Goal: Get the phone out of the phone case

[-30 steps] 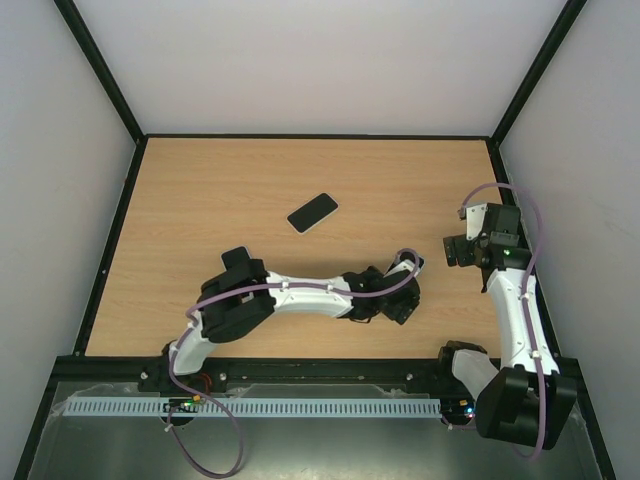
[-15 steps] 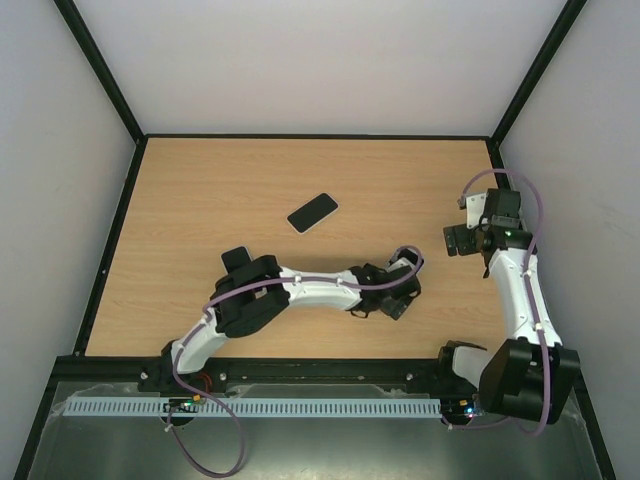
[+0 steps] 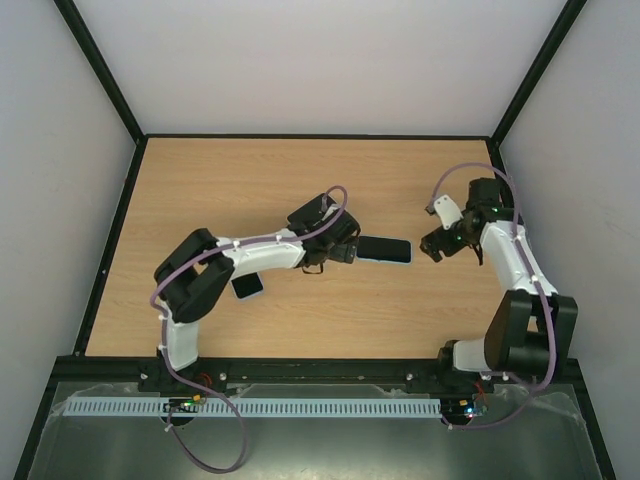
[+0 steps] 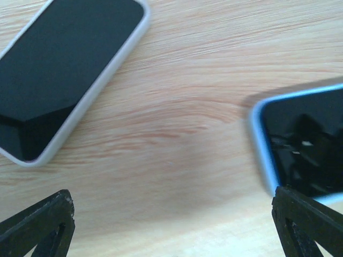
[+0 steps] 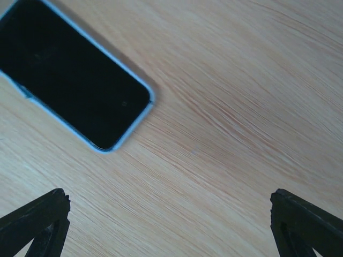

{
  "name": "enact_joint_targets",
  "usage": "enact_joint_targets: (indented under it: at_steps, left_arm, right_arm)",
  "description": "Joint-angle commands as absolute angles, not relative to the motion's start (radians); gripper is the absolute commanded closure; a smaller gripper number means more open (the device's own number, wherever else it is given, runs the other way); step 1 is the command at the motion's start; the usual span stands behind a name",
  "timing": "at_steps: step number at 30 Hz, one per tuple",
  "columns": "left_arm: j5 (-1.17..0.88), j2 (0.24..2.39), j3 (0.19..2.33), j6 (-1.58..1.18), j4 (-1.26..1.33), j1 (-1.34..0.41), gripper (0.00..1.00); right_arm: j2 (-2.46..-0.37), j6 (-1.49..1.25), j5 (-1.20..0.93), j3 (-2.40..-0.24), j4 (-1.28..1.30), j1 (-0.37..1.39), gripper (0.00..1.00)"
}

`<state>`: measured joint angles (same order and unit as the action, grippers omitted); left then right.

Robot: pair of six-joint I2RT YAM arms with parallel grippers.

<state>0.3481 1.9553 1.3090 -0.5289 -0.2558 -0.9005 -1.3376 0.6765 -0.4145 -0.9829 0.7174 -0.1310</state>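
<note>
- Risk: two phones are lying close together. The left gripper (image 3: 343, 250) is hovering just left of the blue-cased phone (image 3: 385, 248), fingers spread wide and carrying nothing. The white-cased phone (image 4: 59, 75) is lying just beyond it, so a grab is likely landing on the wrong one.
- Risk: the blue-cased phone is lying flat on the wooden table (image 3: 200, 180), so a pinch on its thin edge is probably sliding it away.
- The right gripper (image 3: 432, 248) is moving just right of the blue-cased phone, equally wide and empty.
- Look: black glass facing up, pale blue rim wrapping it, phone sitting fully in its case.

Left claw (image 3: 350, 251) and right claw (image 3: 433, 247), fingers wide apart
</note>
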Motion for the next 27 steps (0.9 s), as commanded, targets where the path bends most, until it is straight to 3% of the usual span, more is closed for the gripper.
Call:
enact_joint_targets:
  at_steps: [1, 12, 20, 27]
  left_arm:
    - [0.287, 1.841, 1.239, -0.547, -0.222, -0.933, 0.00]
    - [0.229, 1.543, 0.984, -0.575, -0.097, -0.933, 0.00]
    - [0.198, 1.490, 0.919, -0.573, -0.060, -0.934, 0.00]
    - [0.189, 1.473, 0.902, -0.583, -0.067, -0.934, 0.00]
  right_arm:
    - [-1.408, 0.838, -0.467, -1.028, 0.795, -0.055, 0.02]
    - [-1.723, 1.023, -0.445, -1.249, 0.917, 0.043, 0.03]
    - [-1.992, 1.110, -0.508, -1.518, 1.133, 0.047, 0.03]
    - [-2.051, 1.112, -0.487, -1.488, 1.163, 0.073, 0.02]
